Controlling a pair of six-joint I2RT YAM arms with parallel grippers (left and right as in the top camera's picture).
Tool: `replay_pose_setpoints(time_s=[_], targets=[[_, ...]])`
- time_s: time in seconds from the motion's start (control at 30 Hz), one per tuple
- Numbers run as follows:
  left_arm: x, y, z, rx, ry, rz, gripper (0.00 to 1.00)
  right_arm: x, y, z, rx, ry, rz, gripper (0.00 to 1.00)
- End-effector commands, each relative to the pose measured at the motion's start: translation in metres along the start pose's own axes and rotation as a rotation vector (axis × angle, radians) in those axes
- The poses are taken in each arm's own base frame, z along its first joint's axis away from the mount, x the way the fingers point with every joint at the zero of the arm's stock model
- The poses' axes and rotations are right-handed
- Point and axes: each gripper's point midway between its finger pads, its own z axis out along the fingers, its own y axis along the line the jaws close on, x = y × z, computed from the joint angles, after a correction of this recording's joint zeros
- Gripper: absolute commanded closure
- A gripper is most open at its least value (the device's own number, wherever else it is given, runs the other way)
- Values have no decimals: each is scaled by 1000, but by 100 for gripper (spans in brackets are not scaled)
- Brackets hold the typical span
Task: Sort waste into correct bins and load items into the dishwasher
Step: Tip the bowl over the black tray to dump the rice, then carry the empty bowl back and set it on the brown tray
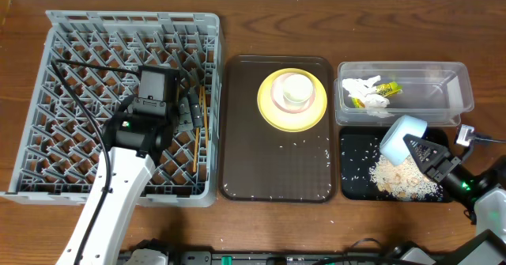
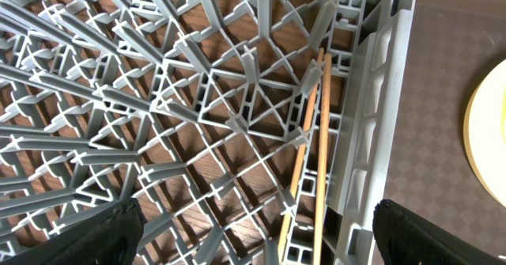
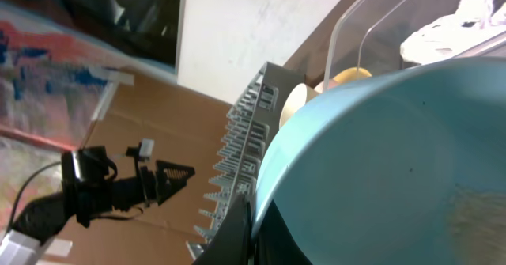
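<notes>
Overhead view: I look straight down from well above the table, taking in the dish rack at left, the brown tray in the middle, and the clear tub and black tray at right.

Left wrist view: I look down from close above the rack's right-hand wall, onto the chopsticks and a sliver of the yellow plate; both also appear overhead.

Right wrist view: I sit hard against the blue bowl, tilted, facing sideways across the table toward the rack. Bowl, tub, plate and rack are shared with the overhead view.
</notes>
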Motion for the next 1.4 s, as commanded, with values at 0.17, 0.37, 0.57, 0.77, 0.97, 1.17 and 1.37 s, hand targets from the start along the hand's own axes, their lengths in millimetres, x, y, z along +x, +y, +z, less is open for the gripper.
replay_pose_setpoints(time_s=[0.17,0.37,0.57,0.77,0.97,1.17,1.37], targets=[[-1,3,1,-9,0,-6,7,-6,5,-4,-34,-26,191,99],[-1,3,1,-8,0,-6,7,-5,6,-4,-37,-21,252,99],[-1,3,1,-8,0,-6,7,-3,6,-2,-38,-12,304,99],[-1,3,1,-8,0,-6,7,-13,12,-2,-40,-10,263,99],[-1,3,1,-9,0,-6,7,-32,38,3,59,1,156,99],[-1,3,1,-8,0,-6,7,-24,75,39,384,91,-138,99],[-1,3,1,-8,0,-6,7,35,111,92,487,275,-483,99]])
